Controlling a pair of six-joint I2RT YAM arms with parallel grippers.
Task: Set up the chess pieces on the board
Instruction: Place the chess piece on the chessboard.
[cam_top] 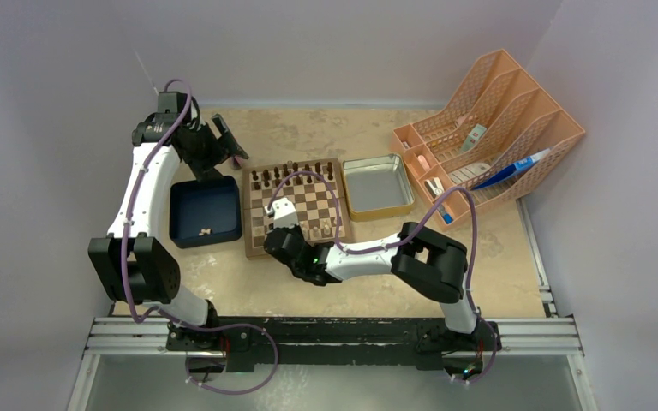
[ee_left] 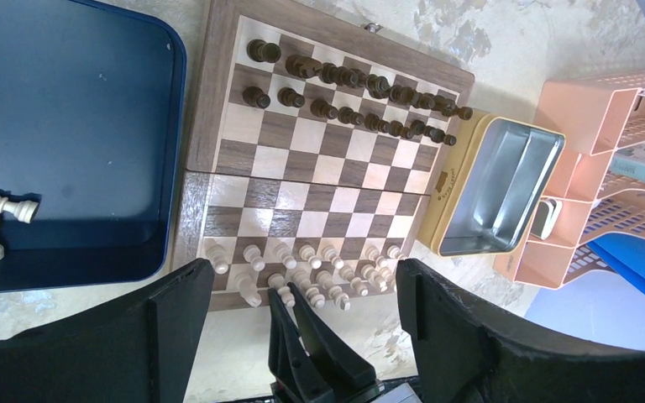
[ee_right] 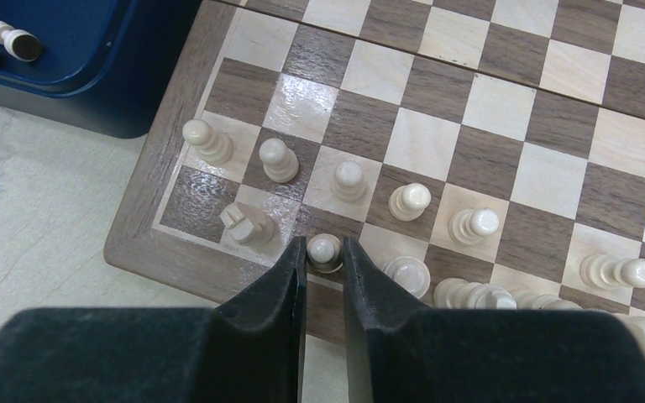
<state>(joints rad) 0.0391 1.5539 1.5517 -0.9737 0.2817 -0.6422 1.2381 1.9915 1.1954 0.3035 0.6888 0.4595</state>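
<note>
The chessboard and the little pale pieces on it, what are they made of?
The chessboard looks like wood with a glossy varnish: grain streaks show in its border and light glares off the squares. The pale pieces look like light wood too, smooth and rounded with a soft sheen, though painted plastic cannot be ruled out.

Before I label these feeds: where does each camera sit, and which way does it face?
Top external: above and behind, looking down at the board; left arm and right arm show.
Left wrist: raised at far left, looking down on blue tray, board and tin; open left pincer frames it.
Right wrist: low at the board's near-left corner; right pincer closed on a pale piece.
Both wrists share the tray's two loose pieces.
</note>
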